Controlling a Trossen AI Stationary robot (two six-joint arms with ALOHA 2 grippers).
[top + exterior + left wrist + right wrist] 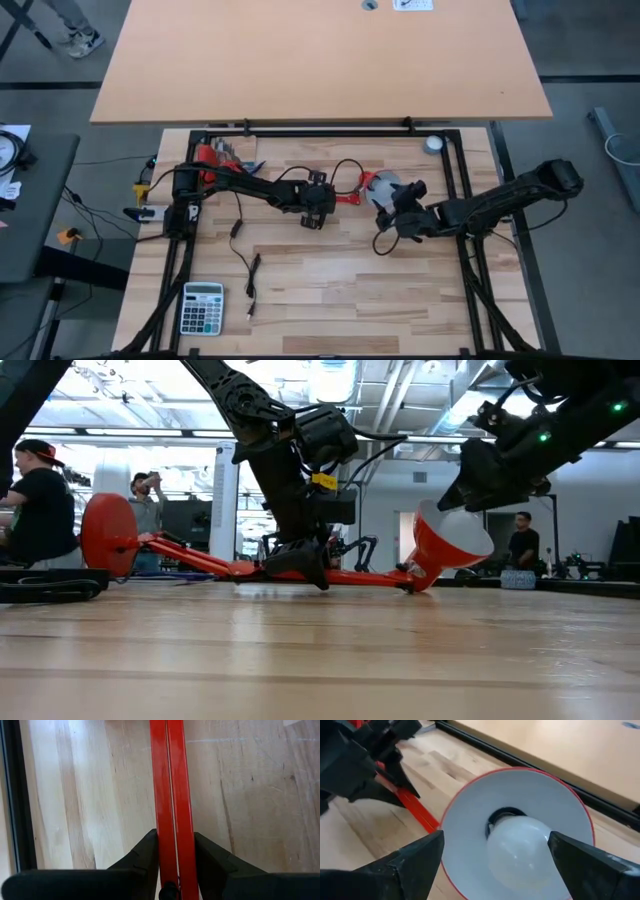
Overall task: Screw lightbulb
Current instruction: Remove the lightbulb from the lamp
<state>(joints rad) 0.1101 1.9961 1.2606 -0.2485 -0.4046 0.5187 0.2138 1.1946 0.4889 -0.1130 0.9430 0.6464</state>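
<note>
A red desk lamp lies on its side on the wooden table, its round base [108, 532] at the left and its shade [450, 545] at the right. The white lightbulb [517, 852] sits inside the shade's white interior [470, 820], its base end at the dark socket [504, 815]. My right gripper [496, 842] is open; its fingers stand on either side of the bulb in front of the shade's mouth, with gaps showing. My left gripper [315, 208] is shut on the lamp's red arm [170, 785]. My left gripper pinches the lamp's thin red double-bar arm [172, 845] between its two fingers, about midway between base and shade. The fingers [300, 565] come from above, pointing down, and lie across the arm. The arm stays low over the table, nearly level.
A calculator [202, 307] lies at the near left, with a black cable [245, 265] beside it. A small grey disc [433, 145] sits at the far right corner. A large bare tabletop [320, 60] lies beyond the black frame rail. People stand in the room behind.
</note>
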